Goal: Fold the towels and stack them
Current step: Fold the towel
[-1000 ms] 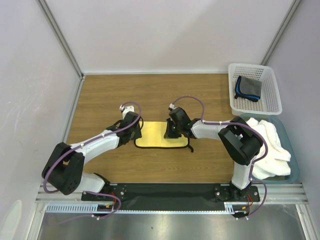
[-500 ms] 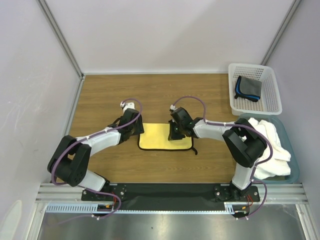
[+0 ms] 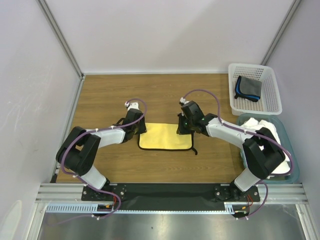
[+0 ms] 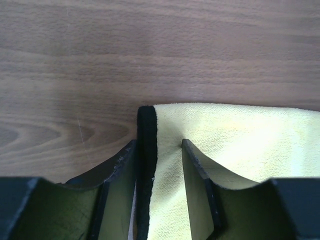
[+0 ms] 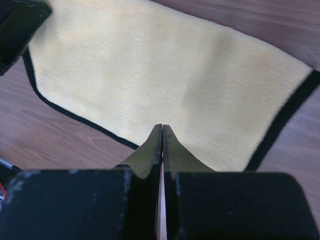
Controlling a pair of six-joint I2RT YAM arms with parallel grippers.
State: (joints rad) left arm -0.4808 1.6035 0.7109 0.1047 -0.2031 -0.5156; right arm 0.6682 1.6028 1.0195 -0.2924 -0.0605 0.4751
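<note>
The parted left jaws straddle the yellow towel (image 3: 165,138) at its dark hem (image 4: 146,150), seemingly to pinch it for folding, while the clenched right jaws sit at its other side.

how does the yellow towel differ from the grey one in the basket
The yellow towel lies flat on the table; the grey towel sits folded in the white basket. The yellow towel is edged black, the grey towel blue. Both are small cloths.

Bright even overhead light, soft faint shadows, top view sharp, wrist foregrounds blurred
</note>
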